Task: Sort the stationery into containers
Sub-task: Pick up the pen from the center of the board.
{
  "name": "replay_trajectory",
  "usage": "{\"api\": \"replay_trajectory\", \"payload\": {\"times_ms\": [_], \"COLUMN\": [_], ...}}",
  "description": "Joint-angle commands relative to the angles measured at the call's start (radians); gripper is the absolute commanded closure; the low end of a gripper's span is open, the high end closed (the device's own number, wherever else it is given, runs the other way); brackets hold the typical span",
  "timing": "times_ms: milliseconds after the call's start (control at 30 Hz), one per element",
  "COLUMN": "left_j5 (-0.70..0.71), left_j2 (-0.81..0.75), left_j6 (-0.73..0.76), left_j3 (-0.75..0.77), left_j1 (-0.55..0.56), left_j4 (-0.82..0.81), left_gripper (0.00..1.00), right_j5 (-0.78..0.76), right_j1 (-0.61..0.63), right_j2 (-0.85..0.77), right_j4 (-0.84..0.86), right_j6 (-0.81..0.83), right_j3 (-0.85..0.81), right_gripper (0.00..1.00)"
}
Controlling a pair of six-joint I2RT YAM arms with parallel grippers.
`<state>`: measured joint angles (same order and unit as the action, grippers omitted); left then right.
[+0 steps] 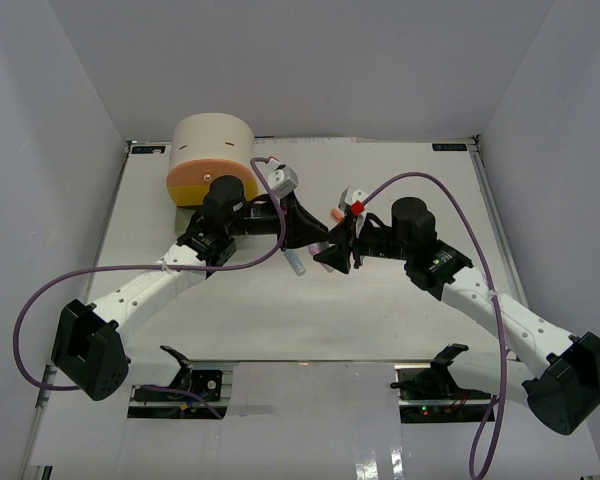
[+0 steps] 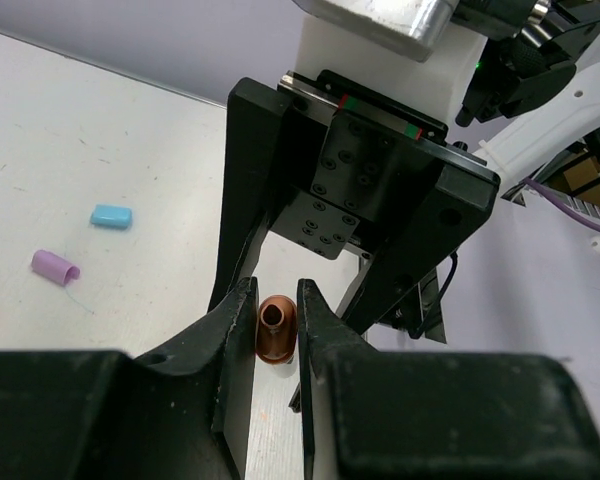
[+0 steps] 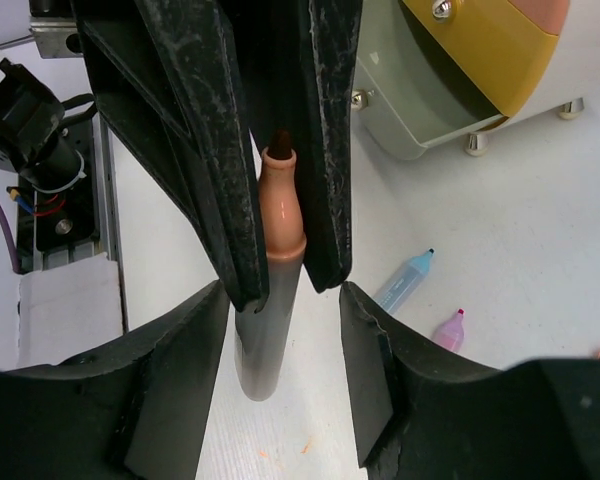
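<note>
An orange-tipped marker with a grey body [image 3: 268, 330] is clamped between my left gripper's fingers [image 3: 215, 150], which reach down into the right wrist view. In the left wrist view the marker [image 2: 277, 330] shows end-on inside my shut left gripper [image 2: 277, 300]. My right gripper [image 3: 283, 295] is open, its fingers on either side of the marker's body. Both grippers meet at mid-table, left [image 1: 315, 240] and right [image 1: 333, 256]. The beige cabinet [image 1: 212, 140] stands at the back left, its grey-green bottom drawer [image 1: 192, 186] pulled out. The grey-green [image 3: 420, 100] and yellow [image 3: 490, 45] drawers show.
A blue marker [image 3: 405, 280] and a pink marker [image 3: 448, 331] lie on the table by the cabinet. A blue cap [image 2: 111, 216] and a purple cap [image 2: 55, 267] lie further off. More small stationery [image 1: 337, 213] lies behind the grippers.
</note>
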<state>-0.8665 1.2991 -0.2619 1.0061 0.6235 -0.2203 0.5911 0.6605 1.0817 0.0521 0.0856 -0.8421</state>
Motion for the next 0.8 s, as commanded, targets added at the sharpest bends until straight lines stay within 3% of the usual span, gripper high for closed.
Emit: {"api": "replay_trajectory", "payload": {"times_ms": [0, 367, 600, 700, 767], "left_j5": [-0.052, -0.083, -0.081, -0.080, -0.071], "left_j2": [-0.024, -0.024, -0.037, -0.038, -0.038], "left_j6": [0.018, 0.015, 0.016, 0.018, 0.016], "left_j3": [-0.012, -0.021, -0.043, -0.054, -0.057], "left_j1": [-0.004, -0.004, -0.004, -0.004, -0.004], "left_j4": [-0.042, -0.088, -0.113, -0.117, -0.116], "left_gripper": [0.92, 0.92, 0.92, 0.91, 0.87], "right_j5": [0.041, 0.065, 0.069, 0.072, 0.072], "right_j1": [-0.007, -0.007, -0.010, -0.018, -0.022], "right_j2": [0.003, 0.015, 0.003, -0.005, -0.011], "right_j4": [0.023, 0.023, 0.022, 0.022, 0.020], "right_j6": [-0.004, -0.014, -0.015, -0.017, -0.021], "right_j3": [-0.049, -0.051, -0.032, -0.023, -0.020], "right_gripper": [0.46, 0.57, 0.72, 0.88, 0.92]}}
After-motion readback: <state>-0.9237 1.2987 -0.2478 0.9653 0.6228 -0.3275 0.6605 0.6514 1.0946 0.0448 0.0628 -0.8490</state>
